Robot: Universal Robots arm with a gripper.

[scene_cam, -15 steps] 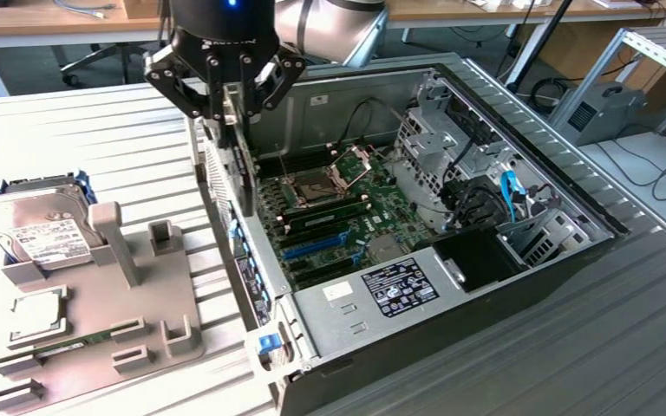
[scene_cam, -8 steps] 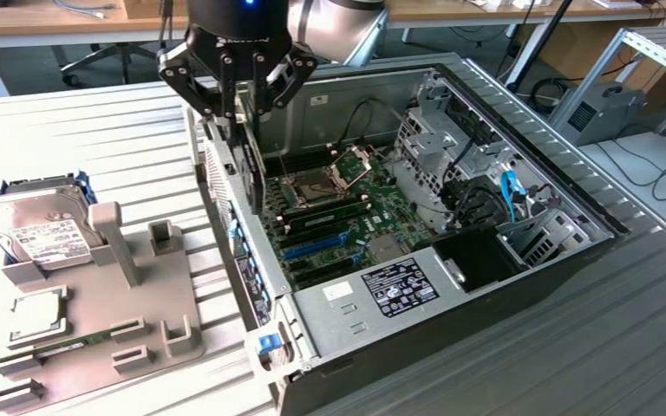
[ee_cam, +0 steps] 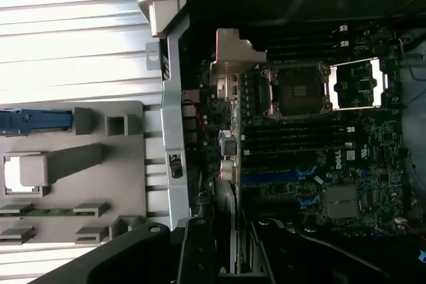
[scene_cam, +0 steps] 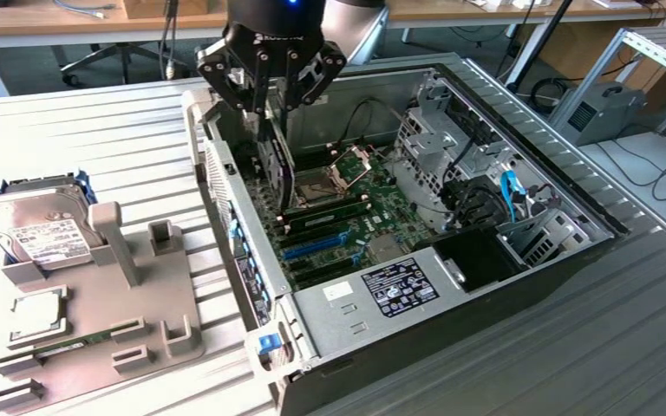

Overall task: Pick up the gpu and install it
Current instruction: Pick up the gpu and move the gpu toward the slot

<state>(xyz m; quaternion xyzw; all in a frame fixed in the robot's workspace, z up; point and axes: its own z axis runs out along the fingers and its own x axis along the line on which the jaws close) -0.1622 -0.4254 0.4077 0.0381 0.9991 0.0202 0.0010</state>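
The exterior view shows the black end effector (scene_cam: 273,108) from the side, clenched on the gpu (scene_cam: 275,165); the card hangs upright, long edge down, inside the open computer case (scene_cam: 506,321), close to the case wall on the exterior view's left and over the motherboard (scene_cam: 368,199) (whether its edge has reached a slot cannot be told). The wrist view looks straight down past the dark fingers (ee_cam: 200,257) and gives the card edge-on as a thin pale strip, and it shows the board's layout plainly: a square CPU socket (ee_cam: 296,91) with its metal frame swung open, rows of long black slots, and a blue slot (ee_cam: 279,179) nearer the card.

The case lies on a bench (scene_cam: 101,147) of ribbed, pale metal slats; beside it, on the exterior view's left, sits a grey moulded holder tray (scene_cam: 136,295) carrying a silver hard drive (scene_cam: 35,230) with a white label in a blue frame, a square processor chip (scene_cam: 35,312) and a thin green RAM stick (scene_cam: 73,342). Behind the bench stand wooden desks (scene_cam: 90,17) on a grey floor with loose cables.
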